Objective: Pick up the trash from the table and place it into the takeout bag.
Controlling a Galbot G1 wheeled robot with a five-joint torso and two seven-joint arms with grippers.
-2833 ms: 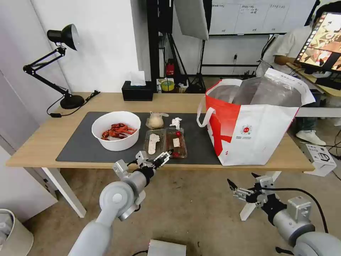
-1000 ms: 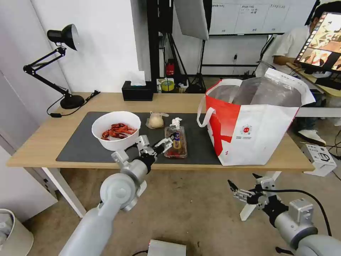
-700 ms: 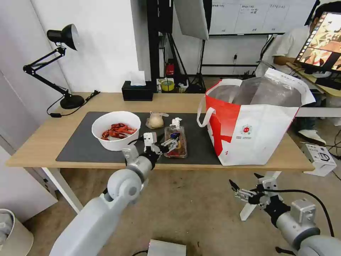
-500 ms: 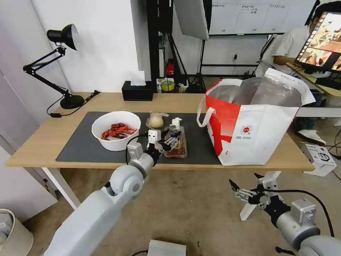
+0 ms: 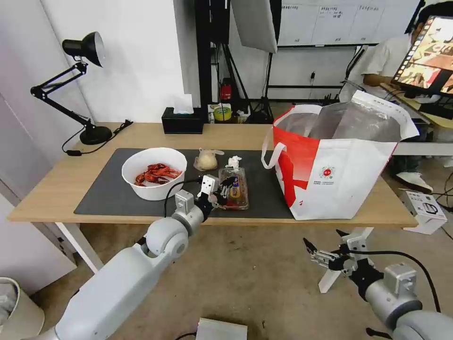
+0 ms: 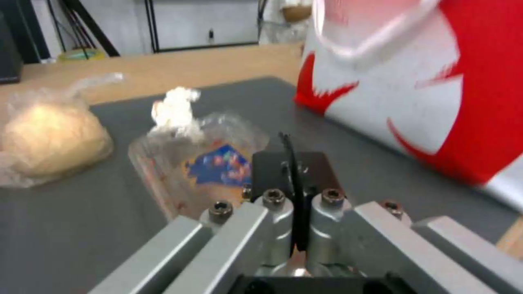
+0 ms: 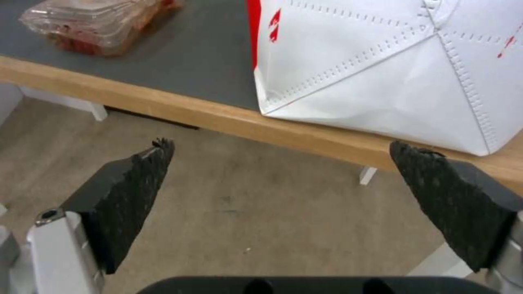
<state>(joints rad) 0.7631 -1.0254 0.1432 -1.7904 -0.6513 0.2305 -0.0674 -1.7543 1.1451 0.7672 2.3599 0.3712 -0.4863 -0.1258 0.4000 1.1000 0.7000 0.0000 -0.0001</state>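
Light wood runs across the middle of the head view: the table (image 5: pixel 52 189), with a dark grey mat (image 5: pixel 108 189) covering most of its centre. On the right of the frame stands the takeout bag (image 5: pixel 339 184), white and red, its foil-lined mouth open and one corner resting on the mat's right end. Left of centre on the mat sits the white bowl (image 5: pixel 153 186) holding red crayfish shells. Right of it, near the mat's front edge, lies the clear plastic tray (image 5: pixel 235 191), lid folded shut, with a coloured label on top. Behind the tray rest the knotted clear bag (image 5: pixel 206 160) with its beige lump and, just beside the tray's far end, the crumpled tissue (image 5: pixel 232 162).

From the lower left of the frame the left gripper (image 5: pixel 222 187) reaches up to the tray's left side; in the left wrist view its jaws are pressed together, flat against each other, right at the tray's near edge. At lower right, below the table edge, the right gripper (image 7: pixel 280 159) hangs with its jaws wide apart and empty.
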